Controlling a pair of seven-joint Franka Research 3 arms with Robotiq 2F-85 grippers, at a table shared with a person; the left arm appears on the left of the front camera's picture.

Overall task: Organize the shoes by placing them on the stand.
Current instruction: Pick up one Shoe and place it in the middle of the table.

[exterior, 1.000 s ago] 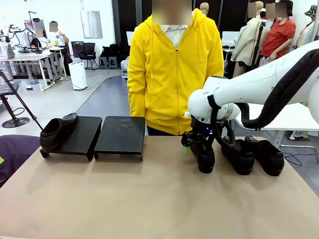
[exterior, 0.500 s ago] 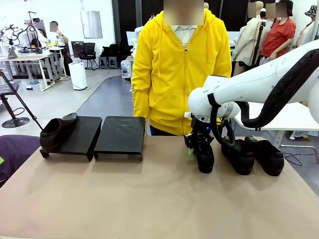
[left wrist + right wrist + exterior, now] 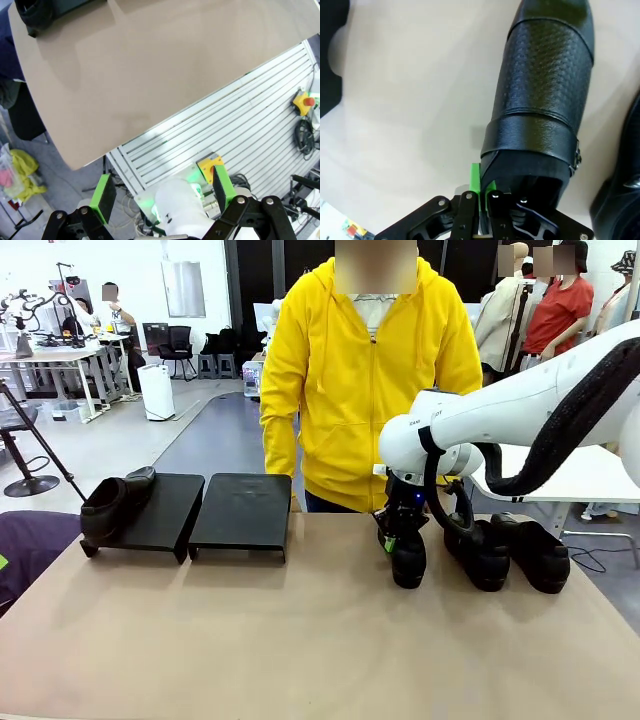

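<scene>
- Grip on a shoe: right pincer [image 3: 399,536] sits low over the table [image 3: 300,640], jaws drawn tight onto the gripped shoe [image 3: 408,560].
- Wrist view of the right pincer [image 3: 481,189]: green pads [image 3: 475,180] nip the thin side wall at the collar of the gripped shoe [image 3: 545,85]. Toe points away from the pincer. Sole is flat on the table [image 3: 410,100].
- Middle shoe [image 3: 482,558] stands just beside this pincer on its right, close alongside the gripped one. Its edge shows at the wrist view's border [image 3: 626,200].
- Outer shoe [image 3: 542,555] is farther right again, next to the middle shoe, also on the table.
- Stand lies well off to the right pincer's left, as two platforms side by side. The right platform [image 3: 242,510] is the nearer one and the left platform [image 3: 165,505] is beyond it.
- Fourth shoe [image 3: 108,508] rests on the outer half of the left platform, heel toward the robot's side.
- Person in a yellow hooded top [image 3: 370,370] stands at the far edge, just behind the right pincer.
- Left pincer [image 3: 162,194] hangs past the table's near edge with its pads spread wide. The table [image 3: 150,65] stretches ahead of it, with the fourth shoe [image 3: 35,17] at the far corner.
</scene>
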